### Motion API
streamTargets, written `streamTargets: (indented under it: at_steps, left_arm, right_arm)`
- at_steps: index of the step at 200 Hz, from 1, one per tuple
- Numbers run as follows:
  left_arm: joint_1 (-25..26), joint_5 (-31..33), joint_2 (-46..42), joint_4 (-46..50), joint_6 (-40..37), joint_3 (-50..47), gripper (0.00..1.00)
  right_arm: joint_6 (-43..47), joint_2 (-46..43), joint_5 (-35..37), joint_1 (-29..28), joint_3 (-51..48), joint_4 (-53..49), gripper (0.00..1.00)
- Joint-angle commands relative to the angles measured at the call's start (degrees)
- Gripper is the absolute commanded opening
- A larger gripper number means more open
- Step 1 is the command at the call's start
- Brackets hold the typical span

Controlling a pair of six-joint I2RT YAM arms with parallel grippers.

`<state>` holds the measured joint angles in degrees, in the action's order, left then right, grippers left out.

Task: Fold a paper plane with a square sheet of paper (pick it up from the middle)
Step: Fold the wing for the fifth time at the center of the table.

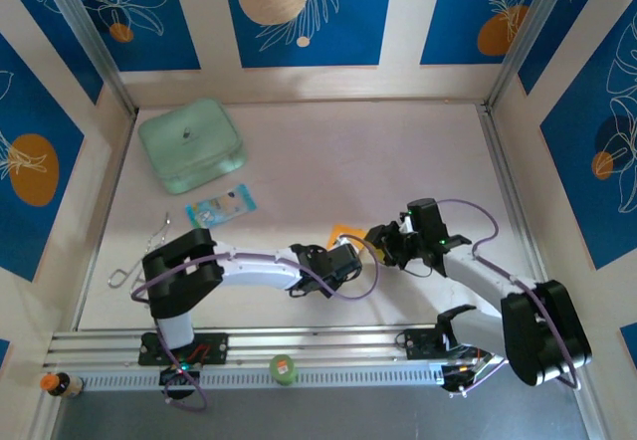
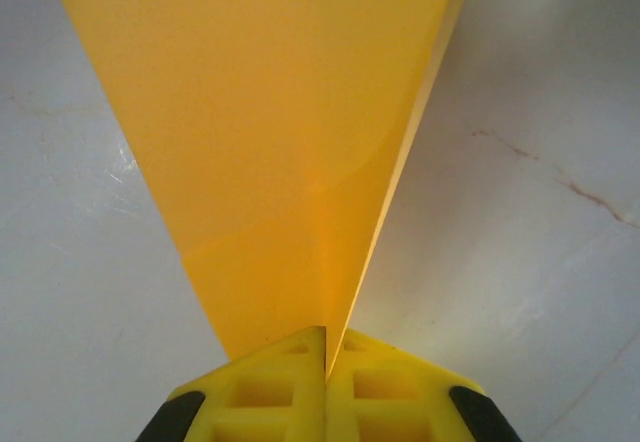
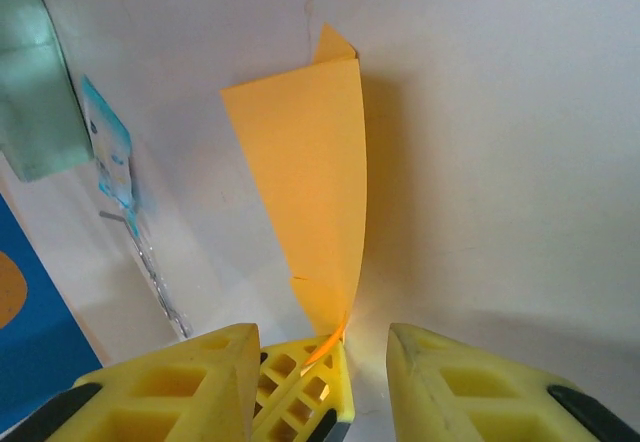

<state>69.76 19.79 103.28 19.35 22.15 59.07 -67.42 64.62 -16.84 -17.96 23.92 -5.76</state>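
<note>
Orange-yellow thin paper sheet (image 2: pixel 270 162), folded along a crease, is pinched at its six o'clock tip by the left claw (image 2: pixel 326 347); the right claw (image 3: pixel 322 337) stands spread around that tip.

— What lay on the pale table (image 1: pixel 378 151) toward its far left?

— A mint-green rounded box (image 1: pixel 191 144), flat near the back corner. Just in front of it was a small blue-and-white packet (image 1: pixel 221 206), slightly askew and not touching the box.

— Anything closer to the left wall?

— A thin metal wire tool (image 1: pixel 141 254), lying slantwise, nearer than the packet.

— And along the front?

— A metal rail (image 1: pixel 328 345) ran across the near edge. A small green round thing (image 1: pixel 284 368) sat on it near the middle, and a little bottle with an orange cap (image 1: pixel 60 384) lay at its left end. Blue wall panels (image 1: pixel 307 12) with white leaf drawings and orange discs stood around the table.
</note>
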Motion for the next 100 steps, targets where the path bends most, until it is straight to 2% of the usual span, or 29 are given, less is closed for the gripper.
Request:
streamTargets:
  at_steps: [1,57,100]
  left_arm:
    - [-0.41,0.57,1.47,1.62,-0.22,1.96,0.04]
    - [-1.60,-2.78,2.42,1.01,0.17,2.21,0.07]
    - [-3.13,-7.92,0.70,-5.54,-1.22,-1.89,0.08]
  right_arm:
    - [0.77,-2.90,1.62,0.55,-1.08,-4.08,0.38]
    - [-1.79,-4.59,3.62,-0.10,-5.14,-1.37,0.38]
    - [-2.94,-4.86,7.10,-2.68,-5.86,-0.19,0.38]
